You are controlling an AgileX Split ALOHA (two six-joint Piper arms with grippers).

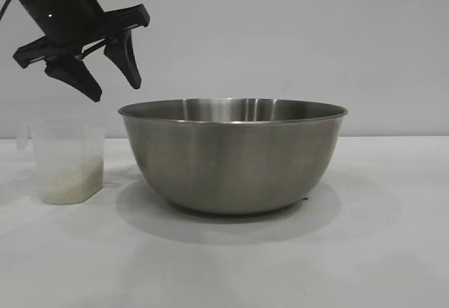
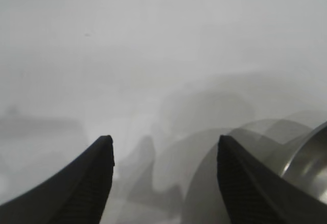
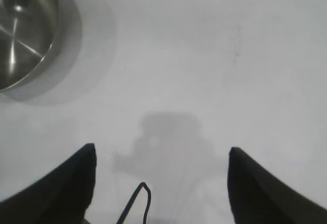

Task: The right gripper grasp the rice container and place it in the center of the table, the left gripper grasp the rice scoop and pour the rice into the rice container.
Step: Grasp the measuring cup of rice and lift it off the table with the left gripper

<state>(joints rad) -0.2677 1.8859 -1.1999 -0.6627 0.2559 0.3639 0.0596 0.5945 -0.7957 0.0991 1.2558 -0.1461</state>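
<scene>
The left tool hangs in the air with its two fingers spread wide, holding nothing. It is above the scoop and slightly toward the bowl, well clear of both. In the left wrist view its fingertips frame bare table, with the bowl's rim just past one finger.

The scoop stands upright on the table, just beside the bowl on the left arm's side, not touching it. A shallow layer of rice fills its bottom part (the rest of the cup is clear plastic above the grains). Its small handle points away from the bowl.

The bowl sits upright near the middle of the table, its rim higher than the scoop's top.

The right tool does not show in the exterior view. In the right wrist view its fingers stand wide apart over bare table, gripping nothing, with the bowl well apart from them at the corner of that view. The inside of the bowl shows only steel there.
</scene>
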